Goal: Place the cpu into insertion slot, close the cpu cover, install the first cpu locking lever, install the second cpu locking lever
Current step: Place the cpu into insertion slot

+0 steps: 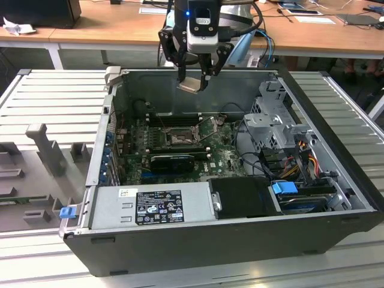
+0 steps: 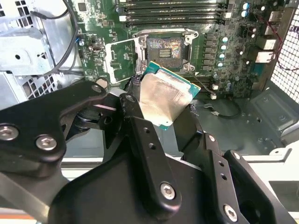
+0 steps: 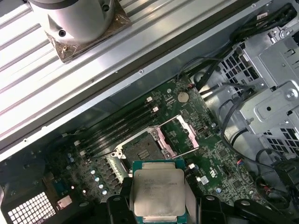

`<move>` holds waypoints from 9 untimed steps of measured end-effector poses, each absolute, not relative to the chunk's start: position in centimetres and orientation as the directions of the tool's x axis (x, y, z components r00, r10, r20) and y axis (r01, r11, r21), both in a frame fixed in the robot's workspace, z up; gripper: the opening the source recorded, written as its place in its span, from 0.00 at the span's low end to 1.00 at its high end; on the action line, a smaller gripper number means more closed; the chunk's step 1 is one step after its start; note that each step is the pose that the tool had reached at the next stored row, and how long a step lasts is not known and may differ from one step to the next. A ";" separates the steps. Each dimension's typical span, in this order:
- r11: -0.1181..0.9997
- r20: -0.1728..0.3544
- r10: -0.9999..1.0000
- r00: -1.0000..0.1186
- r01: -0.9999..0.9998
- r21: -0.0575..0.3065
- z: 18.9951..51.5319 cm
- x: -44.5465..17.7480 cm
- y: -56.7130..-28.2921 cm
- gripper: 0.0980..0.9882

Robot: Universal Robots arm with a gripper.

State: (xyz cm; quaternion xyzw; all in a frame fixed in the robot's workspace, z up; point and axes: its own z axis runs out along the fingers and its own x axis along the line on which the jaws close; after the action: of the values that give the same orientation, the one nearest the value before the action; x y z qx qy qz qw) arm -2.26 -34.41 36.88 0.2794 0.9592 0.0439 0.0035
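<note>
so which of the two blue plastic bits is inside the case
The blue tab by the drives at the exterior view's right; the other blue clip sits outside the case, at its corner.

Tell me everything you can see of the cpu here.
The cpu is a small flat square chip with a pale silver-grey metal face and green edges. The gripper holds it by two opposite sides, tilted, in the air over the open case, clear of the insertion slot below.

The cpu (image 2: pixel 163 100) sits in the claw (image 1: pixel 195 78) above the case (image 1: pixel 210 246), whose board (image 1: pixel 225 149) carries the insertion slot (image 1: pixel 180 139).
</note>
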 end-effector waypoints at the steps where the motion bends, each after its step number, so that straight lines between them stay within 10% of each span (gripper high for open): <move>1: 0.835 0.018 0.544 -0.839 0.544 0.086 36.9 -2.3 -34.4 0.48; 9: 0.784 0.018 0.616 -0.788 0.615 0.086 36.8 -2.3 -34.4 0.48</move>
State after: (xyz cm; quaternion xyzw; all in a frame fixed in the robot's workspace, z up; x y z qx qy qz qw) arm -2.26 -34.41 36.83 0.3258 0.9444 0.0434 0.0057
